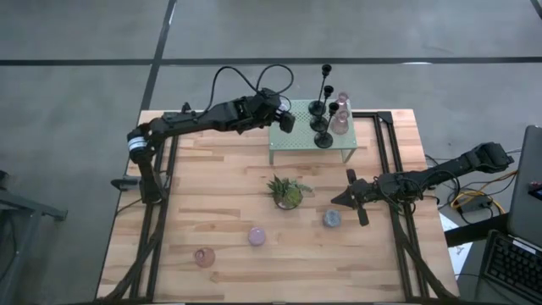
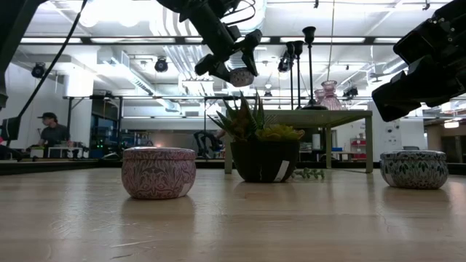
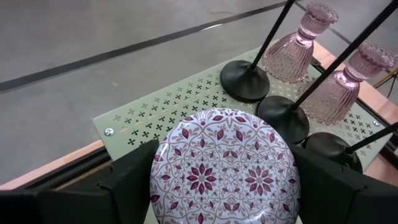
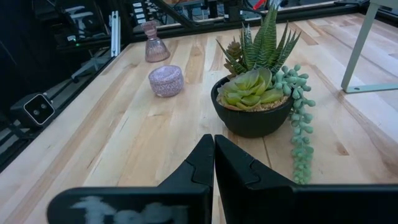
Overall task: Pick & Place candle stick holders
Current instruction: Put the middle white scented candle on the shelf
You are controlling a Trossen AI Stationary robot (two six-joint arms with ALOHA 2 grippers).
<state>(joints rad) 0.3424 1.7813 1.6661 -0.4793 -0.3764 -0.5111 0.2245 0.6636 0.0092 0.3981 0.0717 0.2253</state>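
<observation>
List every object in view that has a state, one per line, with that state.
left gripper: shut on patterned tin, raised over the rack
patterned tin: lidded, held
right gripper: shut, empty
black candlesticks: upright on green rack
pink glass holders: upright on rack
lilac tin: lidded, on table
blue tin: lidded, on table

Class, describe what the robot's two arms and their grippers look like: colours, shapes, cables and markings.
Both arms are dark, slim and jointed. The left arm has a white band near its base and a looping black cable above it. The left gripper and right gripper each end in two blocky black fingers.
</observation>
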